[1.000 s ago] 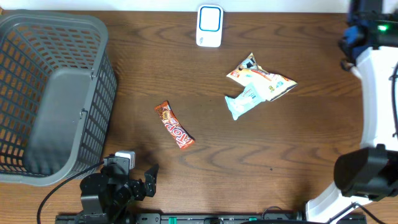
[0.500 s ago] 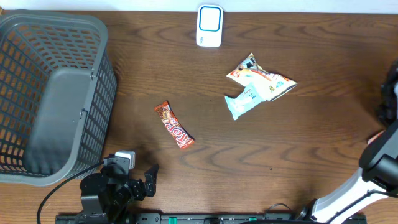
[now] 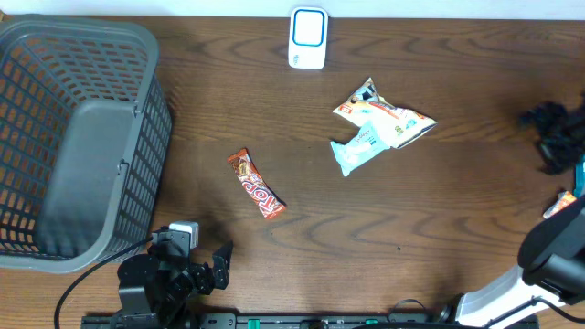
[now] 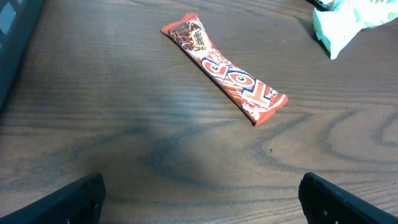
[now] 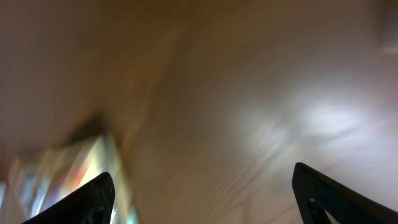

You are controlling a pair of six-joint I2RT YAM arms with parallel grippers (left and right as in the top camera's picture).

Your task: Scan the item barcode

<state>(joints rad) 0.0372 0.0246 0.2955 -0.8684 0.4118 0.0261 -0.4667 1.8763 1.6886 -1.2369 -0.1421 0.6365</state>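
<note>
station status: both pincers open, no item held

left gripper (image 4: 202, 199): the fingers stand wide apart at the lower corners of the left wrist view. nothing lies between them. it sits at the near edge of the table (image 3: 439, 228), just beside the near right corner of the grey basket (image 3: 82, 137).

right gripper (image 5: 202, 199): the right wrist view is blurred, but the two fingertips show far apart with only table surface between them. the pincer is open and empty. from overhead, it hangs at the far right edge of the table.

items: the red candy bar (image 3: 256, 185) lies flat and diagonal near the table centre, ahead of the left gripper and apart from it. the white snack bag (image 3: 384, 114) and the pale teal packet (image 3: 359, 146) lie touching, right of centre.

scanner (image 3: 308, 38): white with a blue face, at the far edge of the table, well apart from all items.
</note>
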